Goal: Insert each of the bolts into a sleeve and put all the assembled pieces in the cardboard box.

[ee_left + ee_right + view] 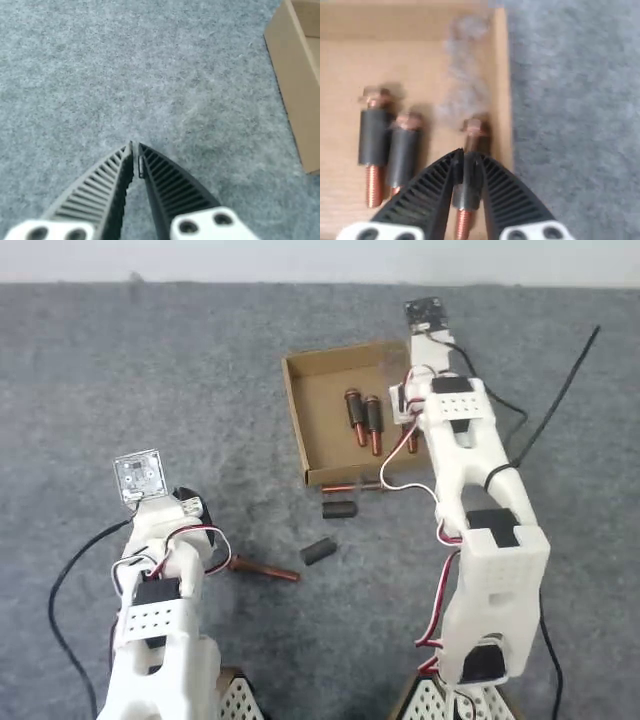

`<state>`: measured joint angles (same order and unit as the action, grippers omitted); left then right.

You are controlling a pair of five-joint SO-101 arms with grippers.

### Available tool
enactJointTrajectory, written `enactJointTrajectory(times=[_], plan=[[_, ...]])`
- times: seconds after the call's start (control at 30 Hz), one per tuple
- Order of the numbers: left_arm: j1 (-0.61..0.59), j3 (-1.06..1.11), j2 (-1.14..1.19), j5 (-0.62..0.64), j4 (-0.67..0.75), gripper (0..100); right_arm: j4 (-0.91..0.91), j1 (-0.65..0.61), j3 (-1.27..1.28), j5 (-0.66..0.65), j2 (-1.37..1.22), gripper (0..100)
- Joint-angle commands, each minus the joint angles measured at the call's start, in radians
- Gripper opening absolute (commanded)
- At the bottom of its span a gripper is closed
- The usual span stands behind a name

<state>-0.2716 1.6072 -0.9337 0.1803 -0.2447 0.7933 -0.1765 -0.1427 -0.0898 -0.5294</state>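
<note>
The cardboard box [322, 390] lies at the back middle of the grey carpet. Two assembled pieces, a copper bolt in a black sleeve each, lie side by side in it [356, 416] [374, 426]. My right gripper [468, 152] is low over the box floor [420, 60] near its right wall, shut and empty just above a third assembled piece [466, 192] whose bolt head [473, 127] sticks out past the fingertips. Two loose bolts [264, 570] [350, 486] and two empty sleeves [340, 509] [318, 551] lie on the carpet in front of the box. My left gripper [135, 147] is shut and empty over bare carpet.
The left arm [160, 570] stands at the front left, the right arm [480, 510] reaches from the front right to the box. A box wall [297, 85] shows at the edge of the left wrist view. Cables trail beside both arms.
</note>
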Motion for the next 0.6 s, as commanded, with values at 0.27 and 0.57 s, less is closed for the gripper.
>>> enactJointTrajectory(times=[0.27, 0.57], plan=[[0.006, -0.013, -0.031, -0.014, 0.032, 1, 0.076, 0.013, 0.097, -0.003, 0.028, 0.7], [0.006, -0.015, -0.031, -0.014, 0.032, 1, 0.196, -0.004, 0.175, 0.086, 0.128, 0.7]])
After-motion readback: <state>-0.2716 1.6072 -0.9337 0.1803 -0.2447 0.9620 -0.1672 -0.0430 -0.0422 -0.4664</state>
